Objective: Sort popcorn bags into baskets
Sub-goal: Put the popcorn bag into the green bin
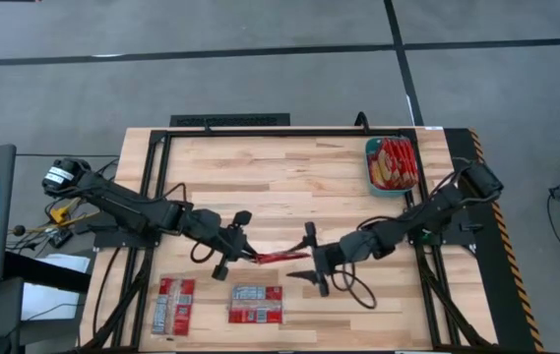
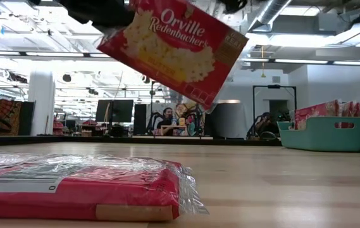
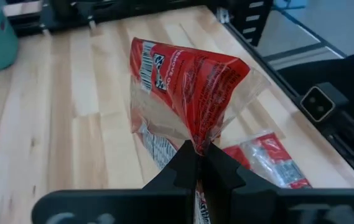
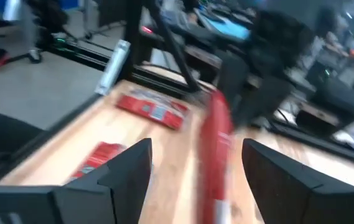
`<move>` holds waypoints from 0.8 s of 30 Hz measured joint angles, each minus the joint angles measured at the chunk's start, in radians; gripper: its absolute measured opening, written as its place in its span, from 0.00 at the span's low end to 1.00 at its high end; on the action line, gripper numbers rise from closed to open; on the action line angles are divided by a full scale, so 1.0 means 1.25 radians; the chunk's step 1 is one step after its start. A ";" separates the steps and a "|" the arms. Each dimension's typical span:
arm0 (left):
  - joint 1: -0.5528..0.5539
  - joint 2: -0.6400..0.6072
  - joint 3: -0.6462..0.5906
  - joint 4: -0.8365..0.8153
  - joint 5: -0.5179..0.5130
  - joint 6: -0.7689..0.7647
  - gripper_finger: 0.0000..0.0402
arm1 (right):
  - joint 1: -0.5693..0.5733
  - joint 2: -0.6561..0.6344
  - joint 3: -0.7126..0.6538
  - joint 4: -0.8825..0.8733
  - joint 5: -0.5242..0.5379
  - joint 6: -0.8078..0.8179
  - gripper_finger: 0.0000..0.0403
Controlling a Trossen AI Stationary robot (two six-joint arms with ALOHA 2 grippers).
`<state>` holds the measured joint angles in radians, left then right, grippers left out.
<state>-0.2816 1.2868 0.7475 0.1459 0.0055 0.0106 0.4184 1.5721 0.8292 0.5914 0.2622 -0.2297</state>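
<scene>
High view: left tool [image 1: 247,253] pinches one popcorn bag [image 1: 281,256] mid-surface; right tool [image 1: 311,267] spread wide around it. Two bags [image 1: 175,304] lie near; teal basket [image 1: 370,169] far right.

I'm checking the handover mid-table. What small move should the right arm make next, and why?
Probably close the right gripper on the bag. Its fingers stand open on either side of the bag's edge, while the left gripper pinches the other end and holds it above the table, so the bag sits ready to be taken toward the basket.
</scene>
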 joint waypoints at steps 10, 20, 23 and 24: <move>0.008 0.000 0.000 0.005 0.014 0.010 0.00 | -0.061 0.016 0.032 -0.114 -0.016 0.100 0.42; 0.016 0.000 0.000 0.031 -0.046 0.039 0.00 | -0.073 0.001 0.032 -0.144 -0.015 0.138 0.04; 0.025 -0.009 0.002 -0.031 -0.197 0.058 0.04 | -0.090 -0.044 0.052 -0.279 0.074 0.234 0.05; 0.029 -0.016 0.002 -0.065 -0.257 0.060 0.07 | -0.096 -0.073 0.059 -0.355 0.109 0.271 0.04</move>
<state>-0.2454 1.2671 0.7498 0.0644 -0.3160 0.0851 0.2981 1.4804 0.9034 0.1474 0.3982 0.1090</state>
